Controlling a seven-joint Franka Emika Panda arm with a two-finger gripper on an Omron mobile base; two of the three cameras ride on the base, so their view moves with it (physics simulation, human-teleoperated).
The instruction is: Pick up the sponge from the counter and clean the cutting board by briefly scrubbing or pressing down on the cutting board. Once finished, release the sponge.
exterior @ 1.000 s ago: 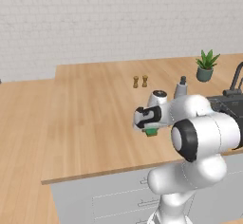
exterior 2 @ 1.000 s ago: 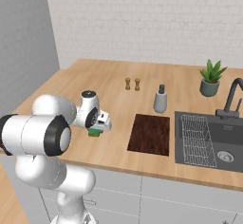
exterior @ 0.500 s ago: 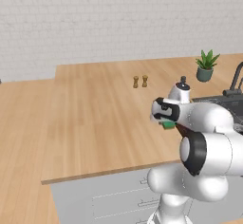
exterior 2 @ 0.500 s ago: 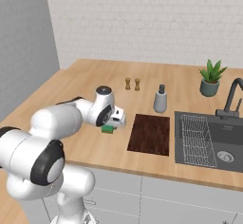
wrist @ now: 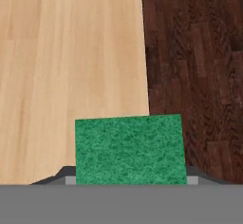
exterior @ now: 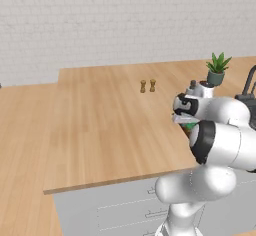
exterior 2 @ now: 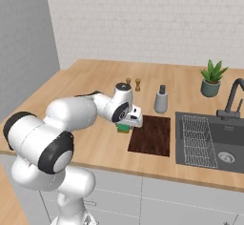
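The green sponge sits between my gripper's fingertips, which are shut on its two sides. It hangs just above the light wood counter, its right end overlapping the left edge of the dark reddish-brown cutting board. From the right base view, the gripper holds the sponge at the board's left edge. In the left base view the gripper shows a sliver of green sponge under it; the arm hides the board there.
Two small shakers stand behind the gripper. A grey soap dispenser stands just past the board's far edge. The dark sink with its faucet lies right of the board, with a potted plant behind.
The arm has swung to the right across the counter, carrying the sponge from open counter to the cutting board's left edge. The grip has stayed the same.
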